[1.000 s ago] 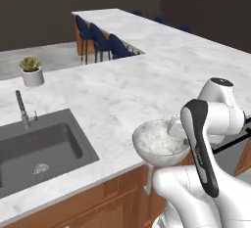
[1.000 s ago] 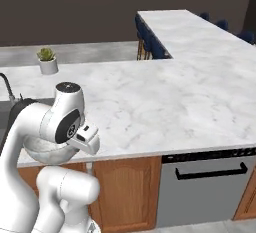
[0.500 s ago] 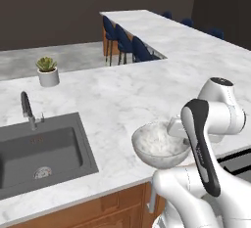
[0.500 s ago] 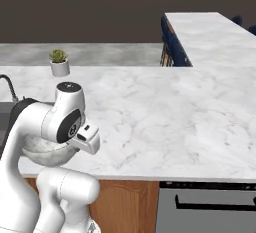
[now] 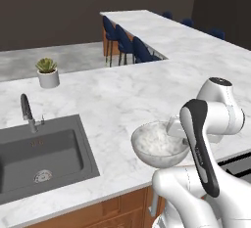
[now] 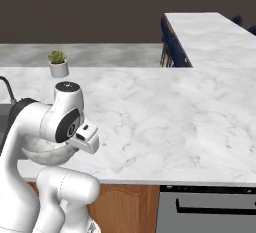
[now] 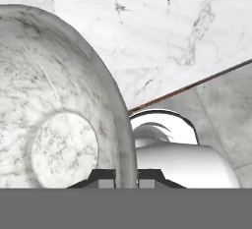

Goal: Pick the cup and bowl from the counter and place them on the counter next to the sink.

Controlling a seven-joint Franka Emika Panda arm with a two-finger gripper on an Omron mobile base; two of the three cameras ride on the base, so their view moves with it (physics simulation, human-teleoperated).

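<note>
One bowl (image 5: 158, 144) hangs pinched by its rim in your gripper (image 7: 126, 178), over the bench's (image 5: 112, 95) front edge; the sink (image 5: 37, 156) lies to its left.

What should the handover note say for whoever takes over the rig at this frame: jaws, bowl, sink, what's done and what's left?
Gripper: jaws shut on the rim of the bowl, one finger inside, one outside.
Bowl: held up at the counter's front edge, to the right of the sink in the left base view.
Done: bowl picked.
Left: set the bowl on the bare marble beside the sink and release. No cup is visible from here.
Nearby: small plant pot behind the faucet.
</note>
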